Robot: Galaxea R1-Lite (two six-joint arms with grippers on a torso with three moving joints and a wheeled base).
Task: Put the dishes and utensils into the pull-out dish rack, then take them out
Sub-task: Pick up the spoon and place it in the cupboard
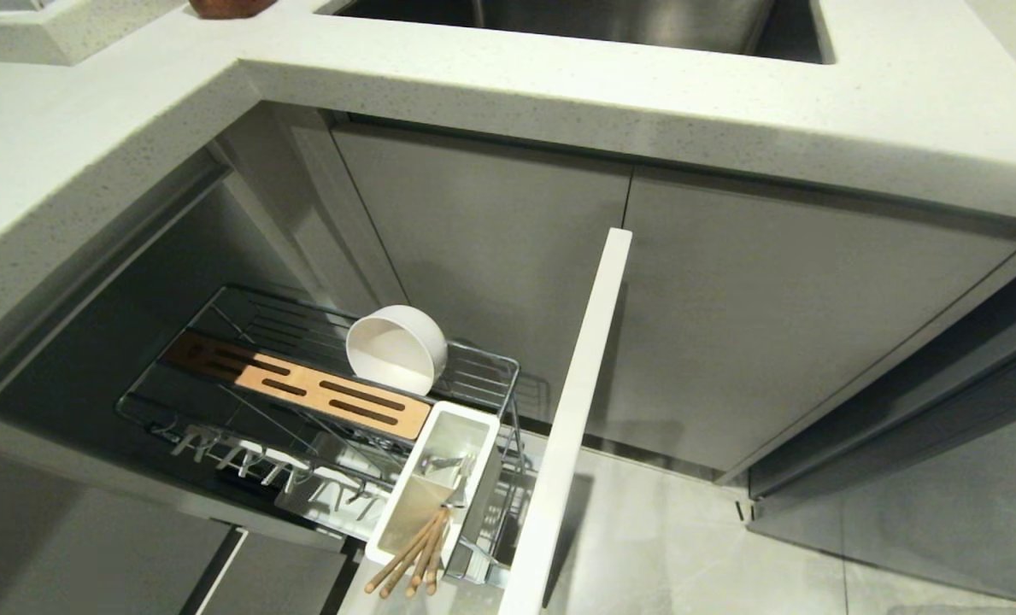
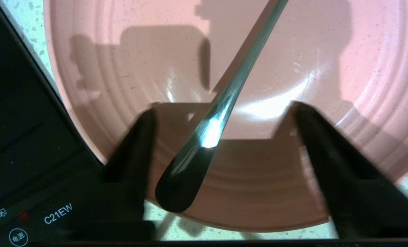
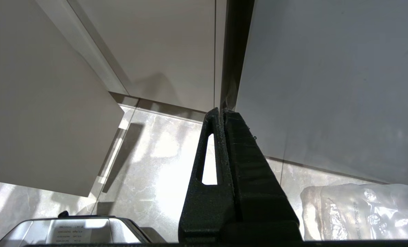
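Legible marking: "C21EW" in white characters on the black glass panel [image 2: 25, 144] seen in the left wrist view. Beside it on that panel, a circled button carries two small Chinese characters, and a small icon sits above. A label on the metallic object [image 3: 70, 231] in the right wrist view is illegible.

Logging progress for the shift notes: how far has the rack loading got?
Done: cream-white round bowl sits in the chrome wire rack, light-wood chopsticks in its white caddy. In hand: left hand, open, straddles the shiny metal spoon on the pink plate. Left: spoon, plate, then unloading.
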